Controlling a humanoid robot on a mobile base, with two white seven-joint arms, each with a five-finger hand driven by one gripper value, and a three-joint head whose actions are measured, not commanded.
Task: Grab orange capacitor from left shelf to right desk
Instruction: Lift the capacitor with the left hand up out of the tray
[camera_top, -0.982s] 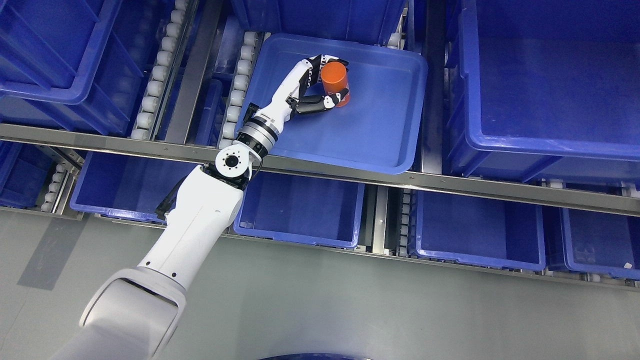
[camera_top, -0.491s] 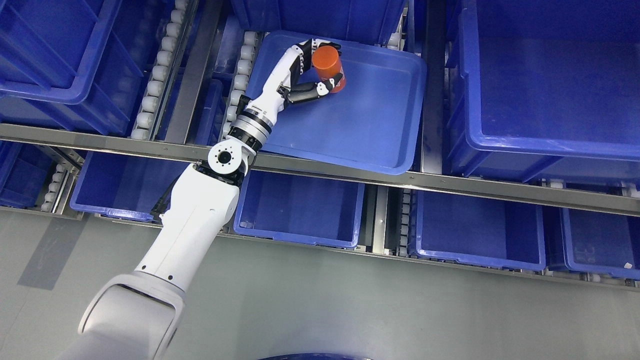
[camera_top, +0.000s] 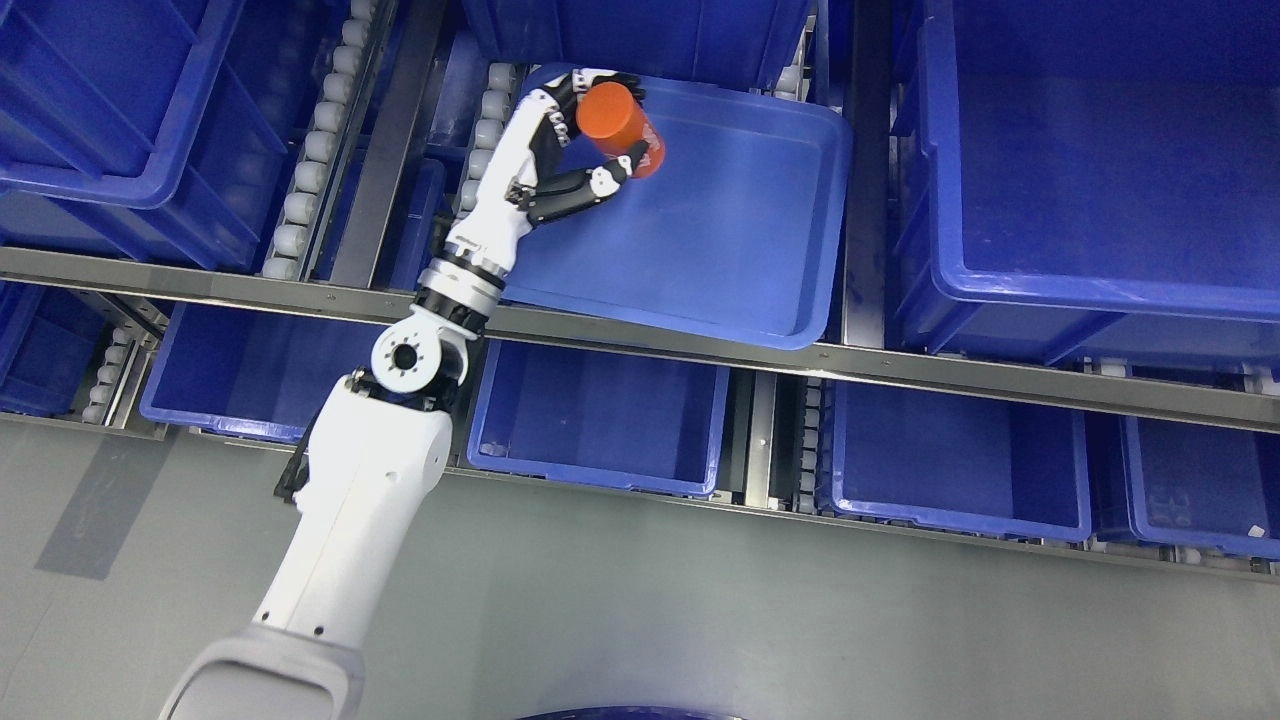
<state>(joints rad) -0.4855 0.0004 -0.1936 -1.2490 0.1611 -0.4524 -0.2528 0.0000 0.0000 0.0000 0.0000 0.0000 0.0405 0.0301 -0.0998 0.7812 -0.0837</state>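
While gripping the orange capacitor (camera_top: 615, 125), left hand (camera_top: 560, 150) hangs over blue tray (camera_top: 740, 230).

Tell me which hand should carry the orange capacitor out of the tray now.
Left. The left hand is already closed around the orange capacitor, over the shallow blue tray on the shelf. No right arm shows in the head view, so a handover looks needless.

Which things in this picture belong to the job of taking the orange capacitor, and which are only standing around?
Part of the job:
- orange capacitor
- left hand, fingers closed around it
- shallow blue tray below it

Only standing around:
- deep blue bin at the right
- lower blue bins
- white rollers
- metal shelf rail
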